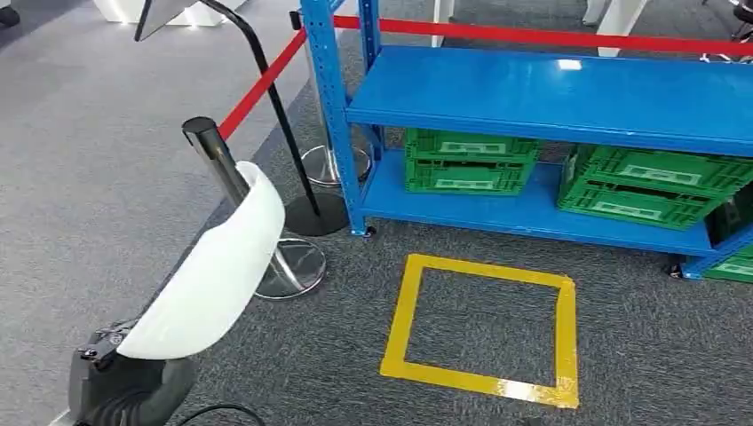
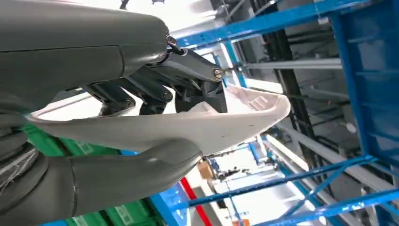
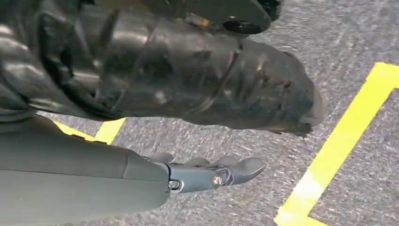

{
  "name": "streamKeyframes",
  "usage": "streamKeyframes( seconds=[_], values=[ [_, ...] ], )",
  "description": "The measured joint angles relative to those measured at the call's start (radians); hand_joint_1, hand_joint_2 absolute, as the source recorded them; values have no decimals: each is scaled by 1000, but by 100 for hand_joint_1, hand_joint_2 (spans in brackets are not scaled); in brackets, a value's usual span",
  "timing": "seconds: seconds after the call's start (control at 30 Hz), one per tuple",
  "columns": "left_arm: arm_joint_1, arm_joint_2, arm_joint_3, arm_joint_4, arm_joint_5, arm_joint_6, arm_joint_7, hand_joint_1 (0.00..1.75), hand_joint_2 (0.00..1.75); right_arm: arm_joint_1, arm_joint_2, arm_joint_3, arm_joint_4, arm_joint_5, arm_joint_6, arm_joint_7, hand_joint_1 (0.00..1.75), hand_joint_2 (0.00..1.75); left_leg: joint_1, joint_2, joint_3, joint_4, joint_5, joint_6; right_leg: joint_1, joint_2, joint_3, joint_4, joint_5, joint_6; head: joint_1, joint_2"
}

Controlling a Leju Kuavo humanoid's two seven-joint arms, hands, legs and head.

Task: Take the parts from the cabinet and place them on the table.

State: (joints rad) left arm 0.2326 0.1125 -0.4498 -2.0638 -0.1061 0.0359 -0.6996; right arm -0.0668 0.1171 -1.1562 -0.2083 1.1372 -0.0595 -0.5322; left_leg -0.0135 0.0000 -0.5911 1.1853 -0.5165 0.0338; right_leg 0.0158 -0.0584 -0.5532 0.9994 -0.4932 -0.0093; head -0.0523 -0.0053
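My left hand (image 1: 124,382) holds a long, curved white plastic part (image 1: 222,266) low at the left of the head view; the part points up and away from me. In the left wrist view the dark fingers (image 2: 188,80) lie over the part's (image 2: 197,129) hollow side and the grey thumb (image 2: 122,174) presses its outer face. The blue cabinet (image 1: 550,89) stands ahead to the right, its upper shelf bare. My right hand (image 3: 141,183) hangs over the grey carpet, fingers stretched out with nothing in them.
Green crates (image 1: 471,161) (image 1: 657,186) sit on the cabinet's lower shelf. A yellow tape square (image 1: 484,324) (image 3: 343,141) marks the carpet before it. A chrome stanchion (image 1: 213,151) with a red belt (image 1: 266,75) and a black stand (image 1: 284,115) are at the left.
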Motion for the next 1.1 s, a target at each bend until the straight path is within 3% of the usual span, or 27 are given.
streamKeyframes(
  seconds=[0.03, 0.07, 0.1, 0.17, 0.2, 0.23, 0.27, 0.3, 0.37, 0.4, 0.43, 0.5, 0.53, 0.57, 0.6, 0.63, 0.7, 0.73, 0.77, 0.83, 0.87, 0.9, 0.93, 0.97, 1.03, 1.07, 1.1],
  values=[
    [-1, 0, 0, 0, -1, 0, 0, 175, 175, -1, 2, 0, 0, 0, 1, 0, 0, 0, -21, 21, 64, -90, 5, 32, -7, -5, -2, 0, 5, -4, -1, 0],
    [-2, 0, -1, -1, -2, 0, 0, 175, 175, 0, 12, 0, 3, 0, 4, 0, 0, 0, -50, 52, 123, -170, -12, 58, -1, -14, -4, 2, 8, 0, 9, 0],
    [-6, 0, -1, -1, -3, 0, 0, 175, 175, -1, 10, -1, 2, -3, 3, 0, 0, 0, -48, 60, 146, -218, -17, 60, -2, -19, -6, 1, 14, 4, 1, 0],
    [-6, 0, -1, -1, -5, 0, 0, 175, 175, -1, 10, -1, 2, -3, 5, 0, 0, 0, -54, 44, 131, -222, -6, 52, -5, -35, -14, 0, 30, 10, -2, 0],
    [-5, 0, -1, -1, -5, 0, 0, 175, 175, -1, 10, -1, 2, -3, 5, 0, 0, 0, -50, 39, 132, -237, 8, 59, -1, -42, -15, 0, 34, 12, -3, 0],
    [-6, -1, -1, 0, -6, 0, 0, 175, 175, -1, 4, -2, 1, -3, 5, 0, 0, 0, -37, 36, 136, -261, 16, 50, -2, -16, -33, 15, 10, 17, -11, 0],
    [-7, -2, -1, 1, -6, 0, 0, 175, 175, -1, 3, -2, 1, -3, 5, 0, 0, 0, -32, 26, 124, -261, 26, 52, -3, 27, -52, 52, -35, 26, -7, 0],
    [-9, -3, -2, 1, -6, 0, 0, 175, 175, 0, 3, -3, 1, -3, 5, 0, 0, 0, -27, 21, 108, -256, 35, 54, -8, 47, -77, 128, -91, 32, -3, 0],
    [-8, -6, -2, 3, -6, 0, 0, 175, 175, 3, 2, -3, 1, -4, 5, 0, 0, 0, -23, 9, 83, -246, 47, 47, -17, 56, -113, 263, -157, 45, -1, 0],
    [-8, -6, -2, 5, -6, 0, 0, 175, 175, 4, 0, -4, 1, -5, 5, 0, 0, 0, -19, 3, 70, -239, 53, 43, -20, 56, -114, 294, -153, 51, 0, 0],
    [-8, -6, -2, 6, -6, 0, 0, 175, 175, 3, -2, -4, 1, -5, 5, 0, 0, 0, -15, -4, 55, -229, 57, 37, -23, 56, -97, 284, -127, 57, 0, 0],
    [-8, -8, -3, 8, -6, 0, 0, 175, 175, 2, -4, -4, 1, -6, 5, 0, 0, 0, -1, -18, 19, -199, 63, 26, -34, 60, -2, 149, -48, 71, 0, 0],
    [-8, -8, -3, 8, -6, 0, 0, 175, 175, 2, -5, -4, 1, -6, 5, 0, 0, 0, 2, -23, 6, -181, 64, 20, -43, 76, 50, 66, -43, 79, 0, 0],
    [-8, -9, -3, 8, -6, 1, 0, 175, 175, 0, -4, -4, 1, -6, 5, 0, 0, 0, -1, -28, -13, -165, 65, 13, -37, 106, 90, 20, -74, 85, 7, 0],
    [-9, -9, -3, 8, -6, 1, 1, 175, 175, 0, -4, -5, 1, -6, 5, 0, 0, 0, -2, -33, -22, -151, 69, 7, -38, 102, 76, 21, -73, 65, 10, 0],
    [-8, -9, -3, 8, -6, 2, 0, 175, 175, 1, -5, -5, 1, -7, 6, 0, 0, 0, -2, -40, -27, -146, 75, 2, -38, 96, 60, 22, -74, 62, 9, 0],
    [-5, -9, -3, 8, -5, 5, 0, 175, 175, 2, -5, -5, 1, -10, 6, 0, 0, 0, 1, -48, -30, -147, 84, -6, -37, 86, 54, 24, -67, 40, 8, 0],
    [-3, -9, -4, 8, -5, 8, 0, 175, 175, -1, -5, -6, 1, -12, 6, 0, 0, 0, 2, -40, -36, -138, 68, -11, -40, 76, 46, 23, -60, 29, 10, 0],
    [-4, -9, -4, 8, -2, 11, 0, 175, 175, -1, -6, -7, 0, -14, 6, 0, 0, 0, 3, -25, -48, -111, 20, -19, -39, 75, 38, 23, -52, 21, 2, 0],
    [-4, -8, -6, 8, -2, 18, 0, 175, 175, 0, -6, -8, 0, -14, 6, 0, 0, 0, 11, -13, -78, 23, -95, -31, -36, 62, 24, 24, -35, 10, -5, 0],
    [-4, -8, -6, 8, 2, 19, 0, 175, 175, 1, -6, -8, 0, -14, 7, 0, 0, 0, 14, -11, -94, 101, -134, -34, -35, 55, 17, 24, -26, 9, -5, 0],
    [-4, -8, -6, 8, 2, 19, 0, 175, 175, 0, -6, -9, 0, -14, 7, -1, 0, 0, 15, -11, -96, 145, -140, -35, -34, 50, 5, 26, -16, 10, -5, 0],
    [-3, -8, -6, 8, 2, 19, 0, 175, 175, 0, -6, -11, -1, -14, 7, -1, 0, 0, 16, -11, -80, 146, -118, -33, -32, 46, -7, 26, -8, 11, -6, 0],
    [-3, -8, -7, 8, 2, 19, 0, 175, 175, -1, -6, -13, -1, -14, 7, -1, 0, 0, 15, -11, -45, 108, -85, -28, -30, 43, -17, 26, -1, 12, -5, 0],
    [-3, -8, -7, 8, 5, 18, 0, 175, 175, -4, -6, -15, -1, -15, 7, -10, 0, 0, 10, -11, 73, -71, -22, -7, -26, 42, -30, 26, 14, 13, -5, 0],
    [-4, -8, -7, 7, 6, 17, 0, 175, 175, -5, -5, -15, 0, -17, 7, -17, 0, 0, 3, -11, 127, -159, -28, 11, -28, 41, -34, 26, 20, 15, -4, 0],
    [-5, -8, -7, 7, 7, 16, 0, 175, 175, -8, -5, -15, -1, -18, 8, -19, 0, 0, 1, -9, 146, -201, -34, 16, -25, 42, -39, 26, 28, 21, -5, 0]
  ],
)
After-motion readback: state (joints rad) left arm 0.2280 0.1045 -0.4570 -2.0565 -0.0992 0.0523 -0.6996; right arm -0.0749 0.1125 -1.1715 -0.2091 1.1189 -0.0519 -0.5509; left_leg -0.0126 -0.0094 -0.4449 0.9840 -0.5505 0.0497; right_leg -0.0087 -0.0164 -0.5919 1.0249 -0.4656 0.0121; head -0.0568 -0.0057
